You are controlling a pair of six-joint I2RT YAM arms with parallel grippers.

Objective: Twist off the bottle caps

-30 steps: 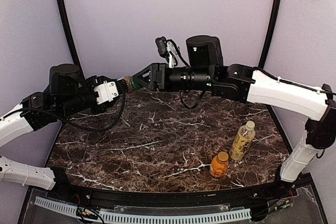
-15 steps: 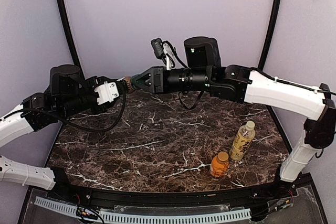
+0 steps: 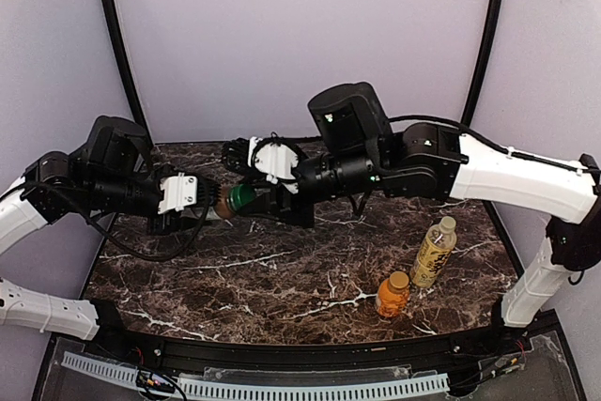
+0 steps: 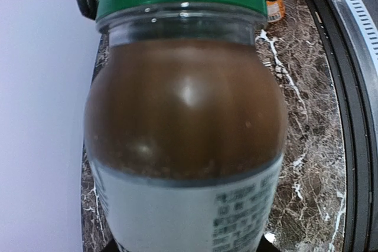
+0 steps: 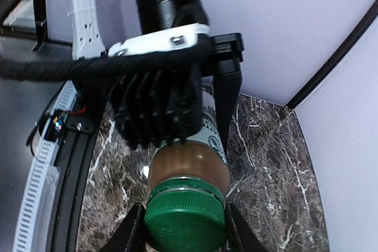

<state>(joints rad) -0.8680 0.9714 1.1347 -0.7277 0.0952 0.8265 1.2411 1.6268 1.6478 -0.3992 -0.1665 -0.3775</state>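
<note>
Plainly, the work is on the brown bottle (image 4: pixel 186 116), which is held in the air over the left half of the tabletop (image 3: pixel 282 279), lying roughly on its side between the two arms. The left jaws are closed on its labelled body, and the left wrist view is filled by the bottle's shoulder and neck. That grip is there to keep the body from turning.

The green cap (image 5: pixel 185 219) points toward the right arm (image 3: pixel 488 171), so the right jaws can meet it end-on. In the right wrist view the cap is flanked closely on both sides, with no gap showing against its ribbed edge, so I judge the right jaws closed on the cap rather than standing off it.

Having one arm hold while the other twists is likely the reason the bottle is off the tabletop at all; standing free, it would simply spin. The cap looks seated against the neck ring, so the unscrewing seems to be at or near its start.

The orange bottle (image 3: pixel 392 295) and the yellow-labelled bottle (image 3: pixel 434 252) stand upright near each other at the near right of the tabletop. Both have their caps on and are well apart from both jaws, apparently waiting their turn.
</note>
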